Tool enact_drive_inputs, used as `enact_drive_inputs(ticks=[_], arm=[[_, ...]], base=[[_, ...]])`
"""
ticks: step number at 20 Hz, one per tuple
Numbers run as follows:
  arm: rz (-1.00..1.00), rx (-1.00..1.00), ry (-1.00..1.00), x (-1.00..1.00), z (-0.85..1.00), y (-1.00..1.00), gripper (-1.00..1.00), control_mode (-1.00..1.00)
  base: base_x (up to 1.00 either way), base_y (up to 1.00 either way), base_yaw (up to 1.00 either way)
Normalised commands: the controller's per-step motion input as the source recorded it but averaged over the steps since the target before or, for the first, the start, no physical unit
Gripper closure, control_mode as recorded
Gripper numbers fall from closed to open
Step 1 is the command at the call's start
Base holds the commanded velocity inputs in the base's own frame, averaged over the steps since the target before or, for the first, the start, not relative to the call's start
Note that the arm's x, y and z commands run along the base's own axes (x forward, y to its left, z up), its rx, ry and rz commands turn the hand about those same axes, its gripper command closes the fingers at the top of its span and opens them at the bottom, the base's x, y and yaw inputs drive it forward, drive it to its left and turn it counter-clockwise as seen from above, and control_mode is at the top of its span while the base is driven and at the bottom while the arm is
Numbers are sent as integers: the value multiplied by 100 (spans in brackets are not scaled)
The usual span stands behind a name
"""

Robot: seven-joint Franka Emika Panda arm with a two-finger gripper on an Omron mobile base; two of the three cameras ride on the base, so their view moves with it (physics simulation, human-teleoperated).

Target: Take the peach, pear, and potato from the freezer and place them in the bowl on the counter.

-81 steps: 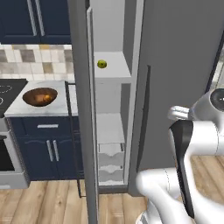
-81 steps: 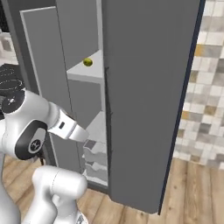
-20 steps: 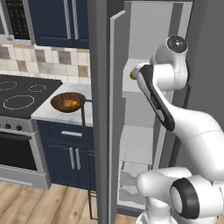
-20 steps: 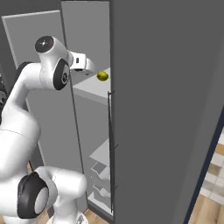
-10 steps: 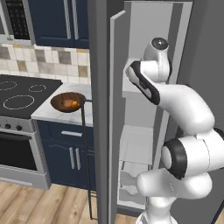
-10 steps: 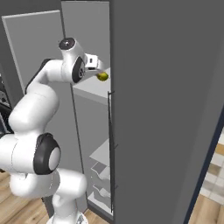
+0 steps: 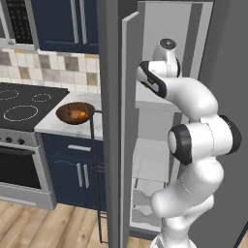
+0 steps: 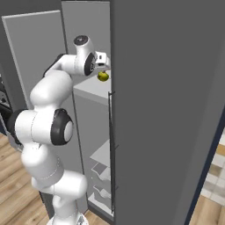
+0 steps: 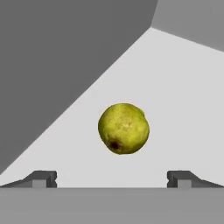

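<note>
The pear [image 9: 124, 128], yellow-green with a dark spot, rests on a white shelf [image 8: 90, 88] inside the open freezer [image 7: 114, 121]. My gripper [image 9: 112, 179] is open; its fingertips [image 9: 43, 178] stand wide apart just short of the pear, touching nothing. In the right base view the gripper [image 8: 104, 69] hangs right above and beside the pear [image 8: 103, 76]. The dark wooden bowl [image 7: 63, 110] sits on the marble counter [image 7: 58, 127] left of the freezer, with the orange peach [image 7: 82, 115] in it. I cannot make out the potato.
The freezer's open door [image 7: 127, 97] with its thin dark handle [image 7: 95, 169] stands between the counter and my arm. A black stovetop [image 7: 24, 104] and oven lie left of the bowl. White drawers [image 7: 145, 193] fill the freezer's lower part.
The arm has folded upward and swung the hand into the freezer, bringing it close to the pear. The jaws have stayed open. The pear has not moved.
</note>
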Motion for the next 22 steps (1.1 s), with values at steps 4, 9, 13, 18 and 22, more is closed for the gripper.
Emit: enact_drive_inputs(ticks=[4,9,13,18,22], arm=[[2,-2,0,23,-42,-8,-100,-100],[2,-1,0,46,-31,-10,-100,-100],[0,0,0,61,-20,0,-100,-100],[0,-1,1,47,-42,0,100,-100],[1,0,0,4,-4,0,100,-100]], base=[[0,0,0],[0,0,0],[0,0,0],[0,0,0],[0,0,0]])
